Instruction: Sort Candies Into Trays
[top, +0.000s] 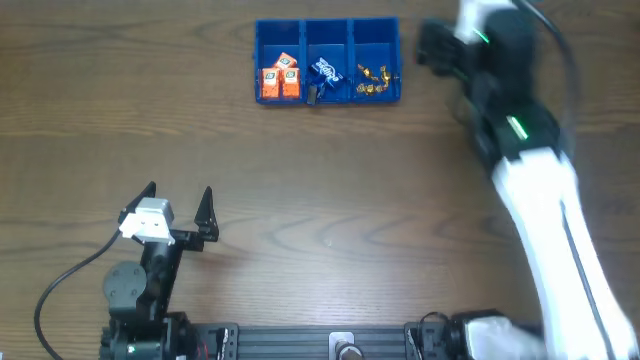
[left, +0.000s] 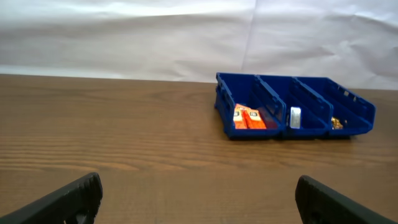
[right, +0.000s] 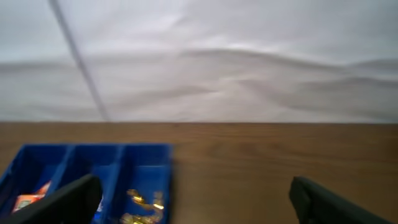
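1. The blue tray (top: 376, 40) sits at the far side of the table (top: 330, 170), well away from the arm bases and roughly in the middle. Its long axis runs left to right across the top view, with three compartments side by side. Each compartment is longer front to back, pointing away from the arms.
2. The orange candies (top: 280, 80) are in the left compartment, the blue-wrapped candies (top: 324, 72) in the middle one and the small gold candies (top: 372, 80) in the right one. So that's one kind per slot. Every candy I can spot is in a compartment, so my guess is the sorting is basically done.
3. The orange packs lie flat, bunched toward the near end of their slot, and one sits a bit crooked. The gold ones are too tiny to say which way they point.
4. The left gripper (top: 178, 190) is parked near its own base, well apart from the tray. Its fingers are spread wide and hold nothing. It faces the tray, which looks like a resting pose.
5. The right gripper (right: 194, 190) is up by the tray's right end, just beside the gold compartment. Its jaws are also wide apart and empty. I'd guess it's there because that's the slot on its side.
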